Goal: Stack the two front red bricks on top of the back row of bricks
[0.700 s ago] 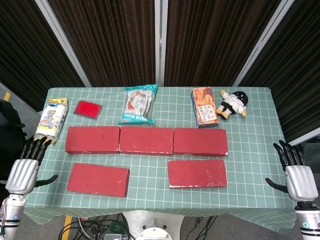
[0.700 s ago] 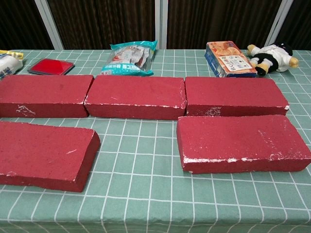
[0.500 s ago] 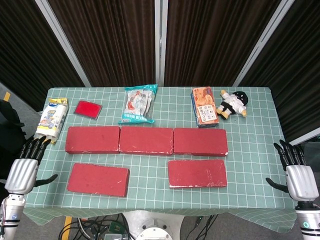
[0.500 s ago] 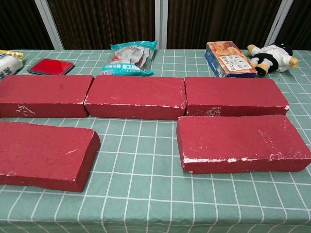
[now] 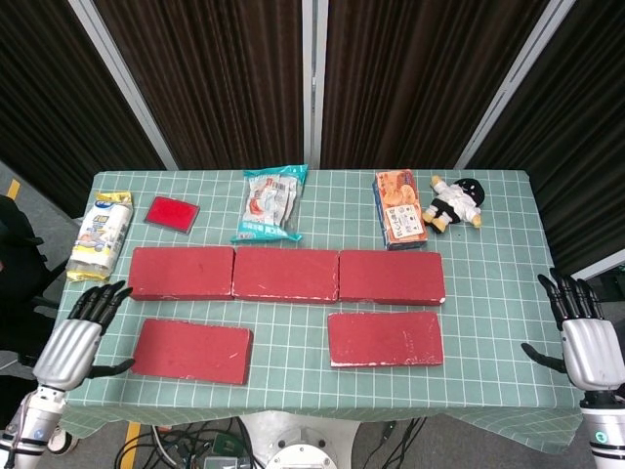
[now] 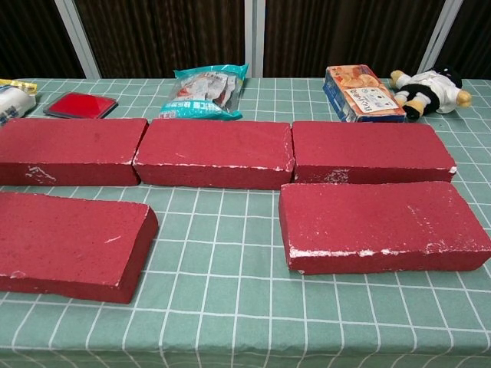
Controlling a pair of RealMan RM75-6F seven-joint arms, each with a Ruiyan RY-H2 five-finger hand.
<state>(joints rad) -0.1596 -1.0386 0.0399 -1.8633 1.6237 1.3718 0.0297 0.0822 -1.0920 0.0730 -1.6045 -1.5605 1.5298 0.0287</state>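
Red front bricks point(image 5: 191, 351) point(image 5: 385, 338) lie unstacked at 6 o'clock of back row point(image 5: 285, 275); left hand point(image 5: 70, 349) and right hand point(image 5: 586, 344) spread, holding nothing

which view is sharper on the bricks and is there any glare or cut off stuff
Chest view: sharp, grain and white chips on the front right brick clear; front left brick cropped at the left edge. Head view: even light, soft shadows, slight sheen on the snack bag; both bricks whole but smaller.

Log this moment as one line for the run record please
left hand: open, beside front left brick | right hand: open, off table edge | front right brick: unstacked | back row: bare on top
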